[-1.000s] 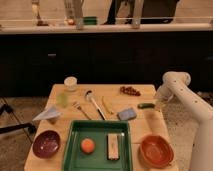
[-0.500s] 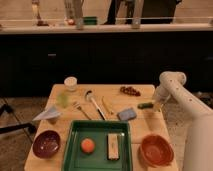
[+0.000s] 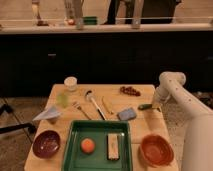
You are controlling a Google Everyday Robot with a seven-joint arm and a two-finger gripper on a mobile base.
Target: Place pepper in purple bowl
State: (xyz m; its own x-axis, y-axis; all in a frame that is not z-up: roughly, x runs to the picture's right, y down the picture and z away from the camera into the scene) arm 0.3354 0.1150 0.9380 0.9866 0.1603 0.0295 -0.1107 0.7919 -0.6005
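The green pepper [image 3: 146, 106] lies on the wooden table [image 3: 140, 122] near its right edge. My gripper [image 3: 155, 105] hangs from the white arm at the table's right side, right next to the pepper's right end. The purple bowl [image 3: 47, 144] sits at the table's front left corner, far from the gripper.
A green tray [image 3: 98, 131] at front centre holds an orange ball [image 3: 88, 145] and a bar [image 3: 113, 146]. An orange bowl [image 3: 156, 149] sits front right. A yellow banana-like piece [image 3: 107, 104], a blue-grey sponge [image 3: 127, 114], utensils, a dark red cluster [image 3: 130, 90], a white cup [image 3: 71, 83] and a folded paper [image 3: 48, 114] lie about.
The arm has lowered and drawn in toward the pepper at the right edge of the table. Nothing on the table has moved.
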